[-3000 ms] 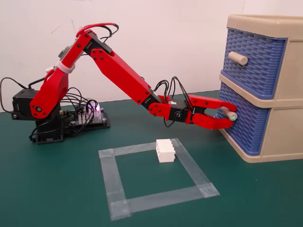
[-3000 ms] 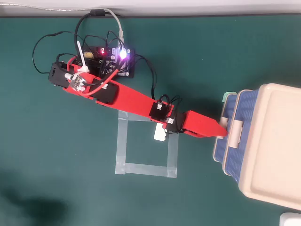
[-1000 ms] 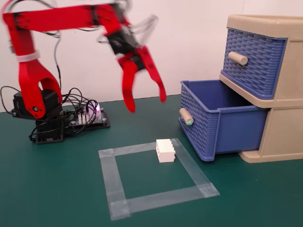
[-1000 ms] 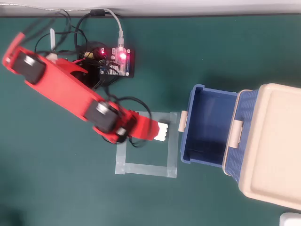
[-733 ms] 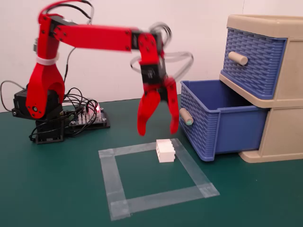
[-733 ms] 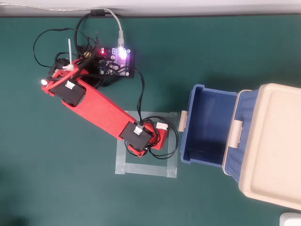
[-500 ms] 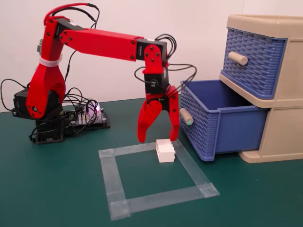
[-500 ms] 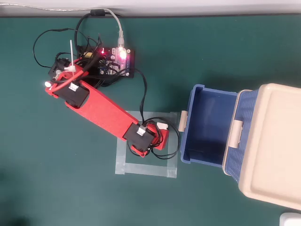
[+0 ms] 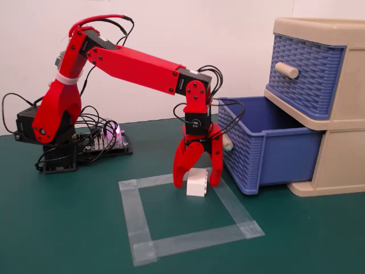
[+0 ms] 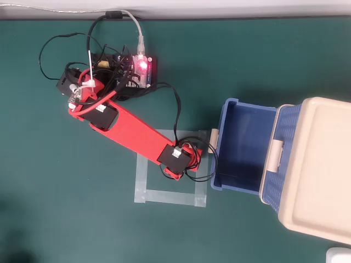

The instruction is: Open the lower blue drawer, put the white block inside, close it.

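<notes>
The lower blue drawer (image 9: 274,145) of the beige cabinet (image 9: 342,154) is pulled out and open, and its inside looks empty in the overhead view (image 10: 241,142). Its teal-tipped knob (image 9: 227,142) points towards the arm. The white block (image 9: 198,184) stands on the green table at the far edge of a tape square, just left of the drawer front. My red gripper (image 9: 197,181) points straight down with its jaws open, one on each side of the block and clear of it. In the overhead view the wrist (image 10: 180,159) hides the block.
The upper blue drawer (image 9: 308,71) with a plain beige knob (image 9: 287,69) is shut above the open one. A clear tape square (image 9: 182,214) marks the table. The arm's base, controller board (image 10: 141,68) and cables sit at the back left.
</notes>
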Robot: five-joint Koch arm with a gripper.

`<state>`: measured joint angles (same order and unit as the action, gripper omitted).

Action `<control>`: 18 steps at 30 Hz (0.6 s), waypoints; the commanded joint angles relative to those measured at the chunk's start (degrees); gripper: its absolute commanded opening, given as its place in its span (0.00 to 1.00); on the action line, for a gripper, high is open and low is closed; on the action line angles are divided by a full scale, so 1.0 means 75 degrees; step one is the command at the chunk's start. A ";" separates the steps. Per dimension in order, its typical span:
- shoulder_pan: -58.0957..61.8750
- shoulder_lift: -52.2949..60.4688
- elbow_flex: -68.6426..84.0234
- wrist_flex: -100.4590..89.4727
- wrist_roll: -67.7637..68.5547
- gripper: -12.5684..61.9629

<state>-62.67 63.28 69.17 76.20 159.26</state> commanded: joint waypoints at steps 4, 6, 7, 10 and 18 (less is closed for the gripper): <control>-0.0199 0.0223 -0.0199 0.0141 0.0223 0.42; -0.0188 0.0223 -0.0199 0.0258 0.0211 0.28; -0.0176 0.0234 -0.0199 0.0387 0.0211 0.22; -0.0117 0.0305 -0.0223 0.0984 0.0211 0.06; 0.0305 0.2766 -0.0316 0.2180 0.0105 0.06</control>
<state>-60.12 76.73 69.17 90.97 159.26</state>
